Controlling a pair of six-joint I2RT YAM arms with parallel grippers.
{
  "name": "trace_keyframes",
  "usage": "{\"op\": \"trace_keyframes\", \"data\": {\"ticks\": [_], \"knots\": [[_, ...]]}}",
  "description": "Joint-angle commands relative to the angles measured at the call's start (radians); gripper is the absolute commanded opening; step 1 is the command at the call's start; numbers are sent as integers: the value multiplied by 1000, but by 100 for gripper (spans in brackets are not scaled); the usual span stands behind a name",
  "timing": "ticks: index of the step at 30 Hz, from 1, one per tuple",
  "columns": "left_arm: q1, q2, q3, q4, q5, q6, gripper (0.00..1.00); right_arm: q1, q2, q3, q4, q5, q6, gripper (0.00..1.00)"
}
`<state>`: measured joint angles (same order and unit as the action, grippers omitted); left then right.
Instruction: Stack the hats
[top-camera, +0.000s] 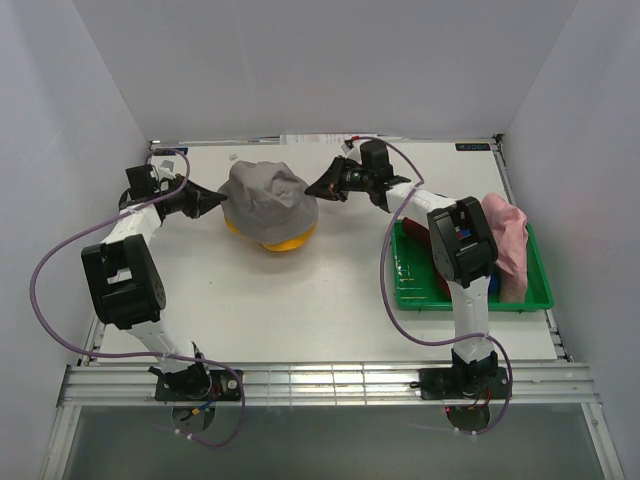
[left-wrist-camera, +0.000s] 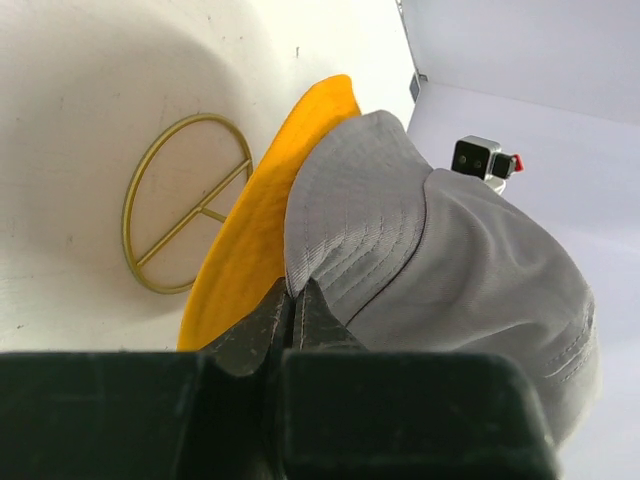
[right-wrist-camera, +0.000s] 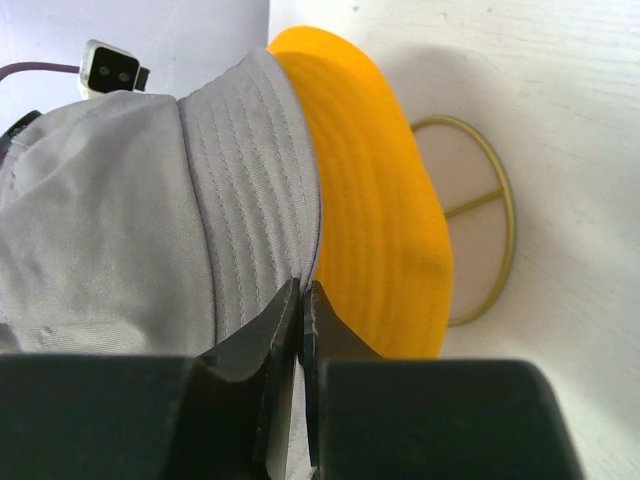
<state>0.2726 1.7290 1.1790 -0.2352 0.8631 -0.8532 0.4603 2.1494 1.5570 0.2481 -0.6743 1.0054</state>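
LIGHT: you have bright, even overhead light | SHADOWS: soft, faint on the worktop (top-camera: 330, 300) | GLARE: streaks on the front rail (top-camera: 300, 380) | FOCUS: your wrist views go soft up close

No words or numbers can be read here — the small dark sticker (top-camera: 470, 147) at the far right corner of the desk (top-camera: 330, 290) has white marks, but they are too tiny.
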Motion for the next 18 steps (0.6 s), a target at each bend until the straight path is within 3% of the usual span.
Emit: {"op": "trace_keyframes", "data": {"ticks": [1,18], "knots": [[4,6,-35,22,-35,29,0,0,-28,-44,-73,39,-86,8],[4,41,-104,13,-91,111,0,-3,-52,-107,-104,81,-174,8]]}}
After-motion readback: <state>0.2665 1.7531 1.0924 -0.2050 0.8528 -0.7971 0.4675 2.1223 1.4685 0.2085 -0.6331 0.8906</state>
